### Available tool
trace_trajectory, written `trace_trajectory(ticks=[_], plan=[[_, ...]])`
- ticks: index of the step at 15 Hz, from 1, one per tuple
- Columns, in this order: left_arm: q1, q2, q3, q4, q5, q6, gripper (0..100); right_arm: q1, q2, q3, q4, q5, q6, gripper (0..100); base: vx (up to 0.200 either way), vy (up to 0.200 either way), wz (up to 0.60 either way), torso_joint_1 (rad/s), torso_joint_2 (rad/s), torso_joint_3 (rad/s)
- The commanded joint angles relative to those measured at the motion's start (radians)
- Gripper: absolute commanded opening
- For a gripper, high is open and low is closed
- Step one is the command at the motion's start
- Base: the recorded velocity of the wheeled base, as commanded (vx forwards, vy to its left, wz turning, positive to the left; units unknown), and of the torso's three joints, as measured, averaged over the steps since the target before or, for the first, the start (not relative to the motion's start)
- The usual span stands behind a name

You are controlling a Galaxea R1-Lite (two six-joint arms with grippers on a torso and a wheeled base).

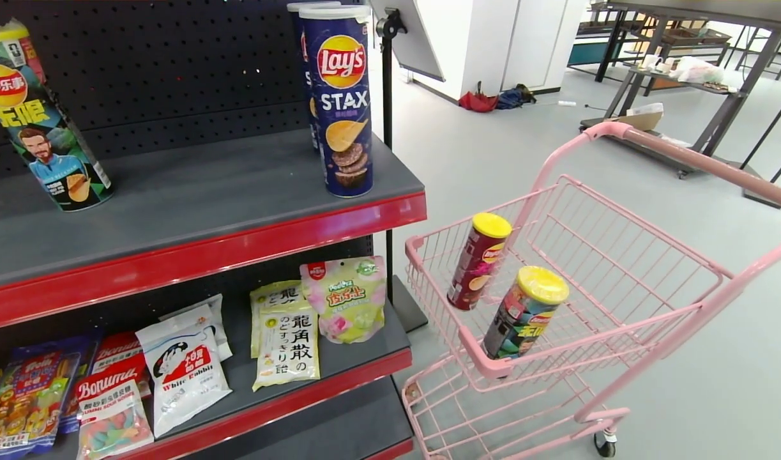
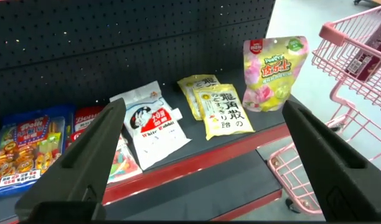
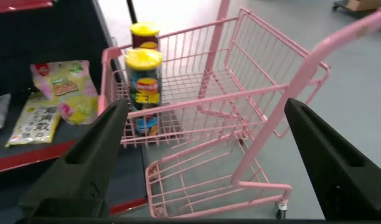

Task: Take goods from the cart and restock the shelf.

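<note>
Snack bags point(image 1: 179, 377) crowd lower shelf point(image 1: 358, 374); two cans point(image 1: 524, 313) sit in pink cart point(image 1: 684, 156).

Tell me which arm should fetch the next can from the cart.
Right. The right tool faces the cart and its cans, on the robot's right; the left tool faces bags on the lower shelf.
</note>
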Motion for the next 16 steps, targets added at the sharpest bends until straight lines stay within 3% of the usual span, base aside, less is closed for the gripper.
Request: trace_trajectory(ticks=[1, 2, 5, 6, 11, 16], plan=[[0.0, 0.001, 0.0, 0.0, 0.0, 0.001, 100, 0.129, 0.581, -0.229, -0.069, 0.071, -0.013, 100, 0.0, 0.0, 0.0, 0.0, 0.0, 0.0], [0.0, 0.001, 0.0, 0.0, 0.0, 0.001, 100, 0.167, 0.701, -0.181, -0.206, 0.072, 0.049, 100, 0.0, 0.0, 0.0, 0.0, 0.0, 0.0], [0.0, 0.001, 0.0, 0.0, 0.0, 0.001, 100, 0.219, 1.035, -0.023, -0.638, 0.074, 0.069, 100, 0.0, 0.0, 0.0, 0.0, 0.0, 0.0], [0.0, 0.001, 0.0, 0.0, 0.0, 0.001, 100, 0.227, 1.11, 0.0, -0.707, 0.075, 0.07, 100, 0.0, 0.0, 0.0, 0.0, 0.0, 0.0], [0.0, 0.001, 0.0, 0.0, 0.0, 0.001, 100, 0.24, 1.307, -0.022, -0.781, 0.113, 0.119, 100, 0.0, 0.0, 0.0, 0.0, 0.0, 0.0], [0.0, 0.001, 0.0, 0.0, -0.002, 0.001, 100, 0.239, 1.532, -0.037, -0.984, 0.118, 0.118, 100, 0.0, 0.0, 0.0, 0.0, 0.0, 0.0]])
